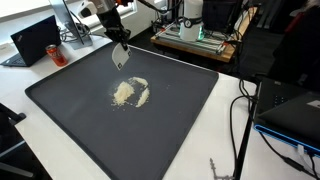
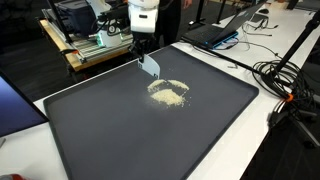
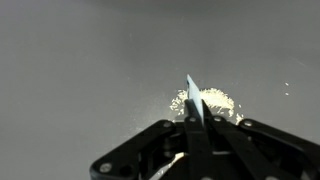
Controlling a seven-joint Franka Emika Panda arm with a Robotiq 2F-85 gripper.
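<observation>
My gripper is shut on a thin pale flat scraper, whose blade hangs down from the fingers. It hovers above a dark mat, a little behind a small pile of pale grains. In the wrist view the blade stands edge-on in front of the pile. The blade's lower edge is above the mat, apart from the grains.
A laptop and a red can sit beside the mat. A wooden cart with equipment stands behind it. Cables trail over the white table near another laptop.
</observation>
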